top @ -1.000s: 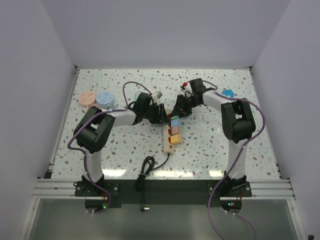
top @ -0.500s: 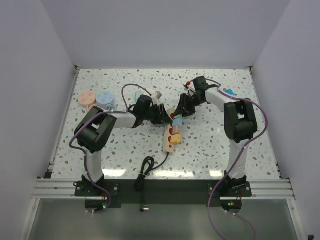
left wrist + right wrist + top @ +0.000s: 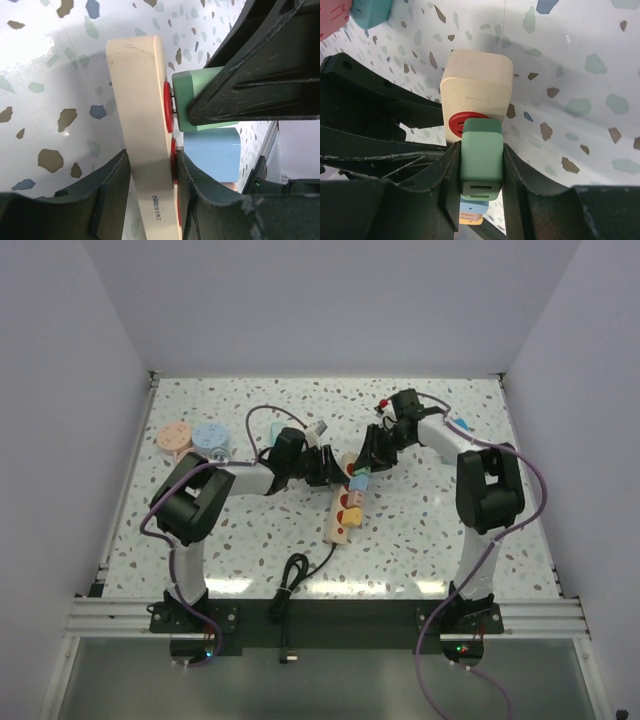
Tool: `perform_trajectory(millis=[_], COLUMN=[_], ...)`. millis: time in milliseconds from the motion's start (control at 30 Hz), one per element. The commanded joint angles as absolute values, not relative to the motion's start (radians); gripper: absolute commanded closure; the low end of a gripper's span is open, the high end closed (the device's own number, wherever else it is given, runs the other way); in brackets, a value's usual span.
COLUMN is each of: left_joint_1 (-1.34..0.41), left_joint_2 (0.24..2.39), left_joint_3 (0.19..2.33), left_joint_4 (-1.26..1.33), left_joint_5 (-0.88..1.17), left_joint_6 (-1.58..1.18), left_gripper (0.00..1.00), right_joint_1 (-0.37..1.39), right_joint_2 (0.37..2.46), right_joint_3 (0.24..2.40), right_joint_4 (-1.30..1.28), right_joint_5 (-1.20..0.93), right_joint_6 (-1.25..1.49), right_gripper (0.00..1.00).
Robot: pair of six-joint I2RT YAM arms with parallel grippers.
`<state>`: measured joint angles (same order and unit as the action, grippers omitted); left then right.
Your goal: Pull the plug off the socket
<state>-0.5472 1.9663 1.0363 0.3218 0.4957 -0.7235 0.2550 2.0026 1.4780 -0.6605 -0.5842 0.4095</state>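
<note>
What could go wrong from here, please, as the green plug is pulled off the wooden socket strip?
1. The left pincer grips the socket strip near one end; if it slips, the strip may lift along with the green plug.
2. The right pincer, clamped on that plug, sits close to the blue plug, so a skewed pull could knock it or wedge the green plug against its red face.

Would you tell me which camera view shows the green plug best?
The right wrist view: the green plug fills the centre, held between the fingers of the right gripper at the socket. The left wrist view shows it side-on, half hidden by a finger; the top view, only a speck.
</note>
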Motion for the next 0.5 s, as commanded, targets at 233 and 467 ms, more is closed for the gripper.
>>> perform_trajectory(millis=[233,467], left_joint_1=[-0.502,-0.502], left_joint_2=[2.052,2.030], left_joint_3=[1.006,1.019], left_joint_4=[0.069,0.092], left_joint_5=[0.356,0.379], left_joint_6=[-0.634,-0.652], left_gripper=[1.00,1.00], right_joint_1=[0.209,0.239], right_joint_2=[1.877,1.957], right_joint_3=[1.509,1.528], right_joint_4=[-0.696,-0.655], right_joint_5=[-0.612,-0.699], right_joint_6=[0.338,0.364], right_gripper=[1.00,1.00])
